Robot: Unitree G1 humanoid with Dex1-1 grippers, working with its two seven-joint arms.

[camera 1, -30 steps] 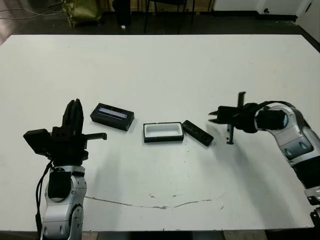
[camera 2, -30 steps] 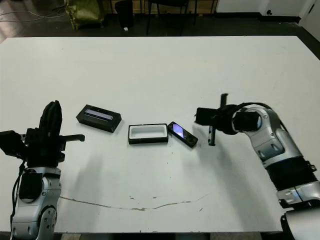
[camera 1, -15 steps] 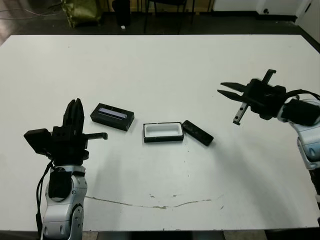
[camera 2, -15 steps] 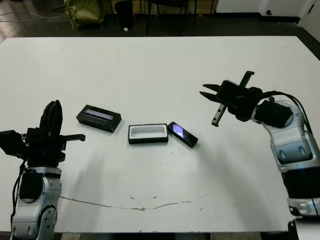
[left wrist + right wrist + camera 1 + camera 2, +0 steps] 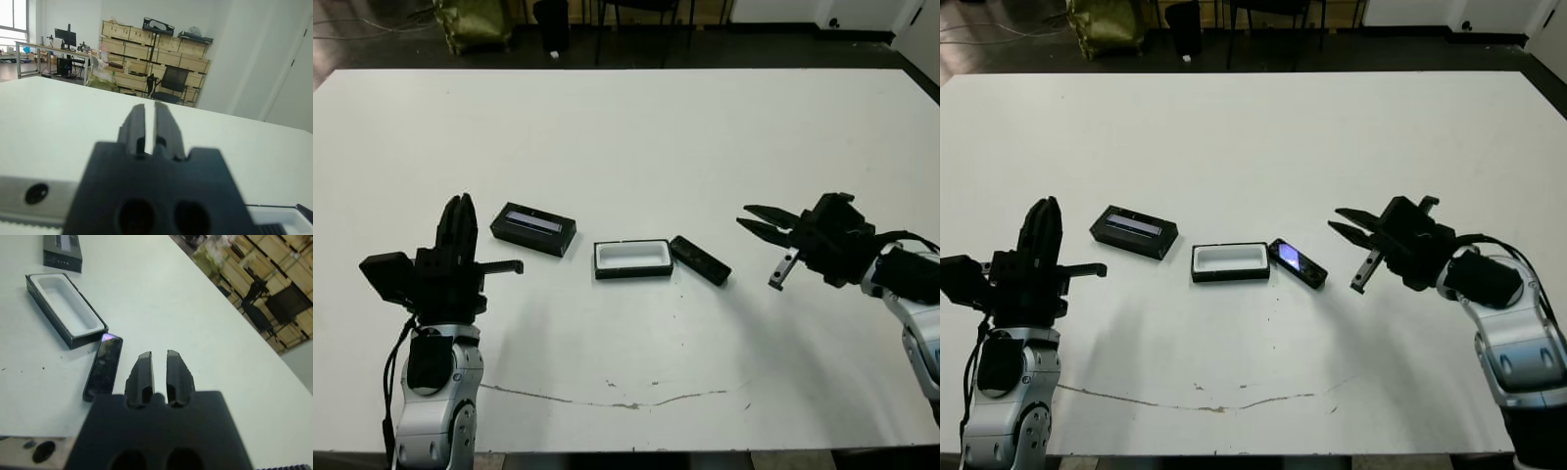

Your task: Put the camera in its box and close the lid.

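Note:
The camera (image 5: 700,260) is a slim black bar lying flat just right of the box (image 5: 632,258), with its bluish screen end (image 5: 108,338) toward the box. That box is a black tray with a white lining, and nothing lies in it. The lid (image 5: 533,228), black with a pale strip, lies to the left of the box. My right gripper (image 5: 749,217) hovers to the right of the camera, pointing at it, fingers a narrow gap apart and holding nothing. My left gripper (image 5: 460,203) points up at the table's left, shut and empty.
A thin dark scratch (image 5: 626,401) runs across the white table (image 5: 636,127) near its front edge. Dark floor and chair legs lie beyond the far edge. The left wrist view shows stacked wooden crates (image 5: 146,49) and an office chair (image 5: 173,81) past the table.
My right gripper drew back from beside the camera, swung up and to the right, then came down lower, still right of the camera. Camera, box, lid and left arm have not moved.

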